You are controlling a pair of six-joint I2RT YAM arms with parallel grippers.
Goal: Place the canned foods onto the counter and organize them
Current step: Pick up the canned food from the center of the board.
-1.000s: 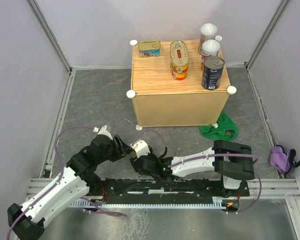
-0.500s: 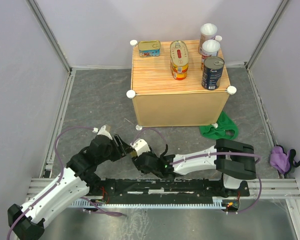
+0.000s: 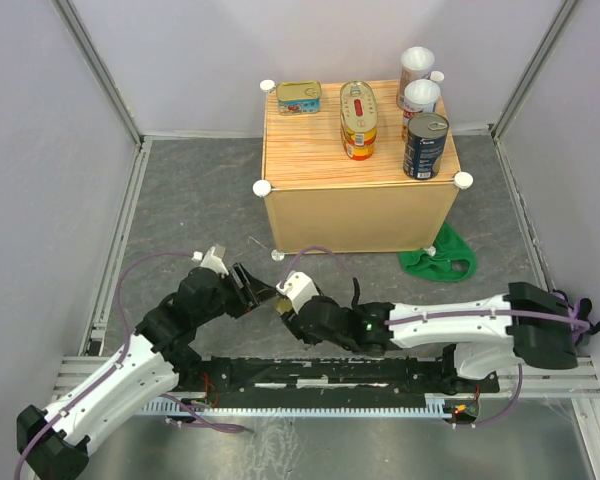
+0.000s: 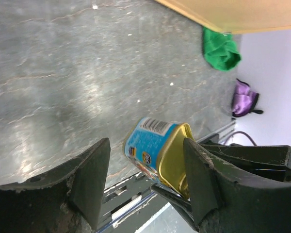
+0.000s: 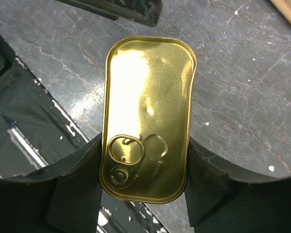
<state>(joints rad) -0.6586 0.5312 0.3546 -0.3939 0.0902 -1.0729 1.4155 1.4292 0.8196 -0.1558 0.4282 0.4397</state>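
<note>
In the right wrist view, a rectangular gold-lidded tin [image 5: 146, 116] with a pull tab sits between the fingers of my right gripper [image 5: 145, 145], which is shut on its two long sides. My left gripper [image 4: 145, 148] stands open around the same blue-labelled tin [image 4: 153, 148]. The gold lid is close to its right finger [image 4: 203, 179], and a gap shows at its left finger [image 4: 89, 177]. Both grippers meet low over the floor in front of the counter [image 3: 320, 160]. Several canned foods stand on the counter: a rectangular tin [image 3: 299, 97], stacked oval tins [image 3: 358, 120], two white-lidded cylinders [image 3: 418, 80] and a dark blue cylinder [image 3: 425, 146].
A green cloth [image 3: 437, 256] lies on the floor at the counter's near right corner. A purple cloth [image 3: 560, 316] lies at the far right beside the right arm. Grey walls and metal rails close in the floor on all sides.
My right gripper has shut on the tin and its arm has stretched out, its elbow swinging to the right. My left gripper's jaws have widened around the tin.
</note>
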